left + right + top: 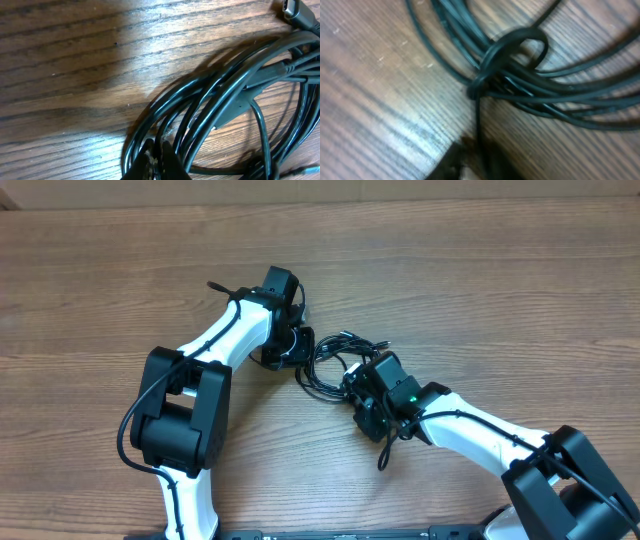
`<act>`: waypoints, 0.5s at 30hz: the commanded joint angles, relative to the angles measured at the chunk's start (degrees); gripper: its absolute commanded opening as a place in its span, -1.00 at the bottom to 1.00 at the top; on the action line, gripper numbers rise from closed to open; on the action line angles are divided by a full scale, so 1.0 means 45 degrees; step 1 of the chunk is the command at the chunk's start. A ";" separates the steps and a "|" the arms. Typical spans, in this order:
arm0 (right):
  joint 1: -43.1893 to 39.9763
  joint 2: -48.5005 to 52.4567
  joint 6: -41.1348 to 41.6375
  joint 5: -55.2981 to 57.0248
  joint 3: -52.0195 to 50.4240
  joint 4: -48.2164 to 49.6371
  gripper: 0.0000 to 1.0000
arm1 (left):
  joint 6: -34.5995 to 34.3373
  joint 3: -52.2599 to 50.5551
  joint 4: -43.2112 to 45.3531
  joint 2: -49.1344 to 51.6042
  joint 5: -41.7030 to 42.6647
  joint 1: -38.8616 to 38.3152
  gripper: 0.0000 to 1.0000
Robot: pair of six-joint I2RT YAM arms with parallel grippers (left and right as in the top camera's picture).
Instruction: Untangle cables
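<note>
Cables (333, 363) lie knotted on the wooden table (480, 270); left gripper (156, 160) pressed shut at the coil's edge, right gripper (479, 159) closing on one strand, best drawn out slowly lest the wrap tighten.

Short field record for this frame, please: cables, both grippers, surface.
cables: black cords in one looped, tangled bundle on the table, between the two grippers
plug: one connector end lying at the bundle's edge
left gripper: shut, tips at the bundle's rim; pinch unclear
right gripper: one strand runs from it to the bundle; blurred, state unclear
table: wood grain
</note>
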 commanded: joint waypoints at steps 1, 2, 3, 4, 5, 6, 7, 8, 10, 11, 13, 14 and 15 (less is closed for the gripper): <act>0.0335 0.0019 0.0049 0.0743 -0.0321 -0.0563 -0.84 | 0.0209 -0.0087 0.0000 0.0146 0.0097 -0.0097 -0.92; 0.0345 0.0019 0.0049 0.0743 -0.0321 -0.0869 -0.84 | 0.0209 -0.0087 0.0000 0.0146 0.0097 -0.0097 -0.92; 0.0345 0.0019 0.0058 0.0743 -0.0321 -0.1166 -0.84 | 0.0209 -0.0087 0.0000 0.0146 0.0097 -0.0097 -0.92; 0.0345 0.0019 0.0359 0.0743 -0.0321 -0.1588 -0.84 | 0.0209 -0.0092 0.0000 0.0146 0.0097 -0.0097 -0.92; 0.0345 0.0019 0.1010 0.0738 -0.0321 -0.1841 -0.84 | 0.0204 -0.0087 0.0005 0.0146 0.0107 -0.0097 -0.92; 0.0345 0.0019 0.1554 0.0733 -0.0321 -0.1899 -0.87 | 0.0204 -0.0087 0.0005 0.0146 0.0107 -0.0097 -0.92; 0.0345 0.0019 0.1773 0.0738 -0.0321 -0.1889 -0.90 | 0.0204 -0.0087 0.0005 0.0146 0.0107 -0.0097 -0.92; 0.0345 0.0019 0.1836 0.0738 -0.0321 -0.1821 -0.92 | 0.0204 -0.0087 0.0005 0.0146 0.0112 -0.0097 -0.92; 0.0345 0.0019 0.1826 0.0738 -0.0321 -0.1336 -0.93 | 0.0199 -0.0087 0.0005 0.0146 0.0155 -0.0097 -0.92; 0.0345 0.0019 0.1826 0.0724 -0.0321 -0.1093 -0.92 | 0.0204 -0.0087 0.0000 0.0146 0.0155 -0.0097 -0.92; 0.0345 0.0019 0.1797 0.0539 -0.0321 -0.0636 -0.92 | 0.0204 -0.0087 -0.0005 0.0146 0.0151 -0.0097 -0.92; 0.0345 0.0019 0.1681 0.0427 -0.0321 -0.0471 -0.92 | 0.0204 -0.0087 -0.0005 0.0146 0.0155 -0.0097 -0.91; 0.0345 0.0019 0.1617 0.0296 -0.0321 -0.0253 -0.92 | 0.0204 -0.0087 -0.0005 0.0146 0.0155 -0.0097 -0.92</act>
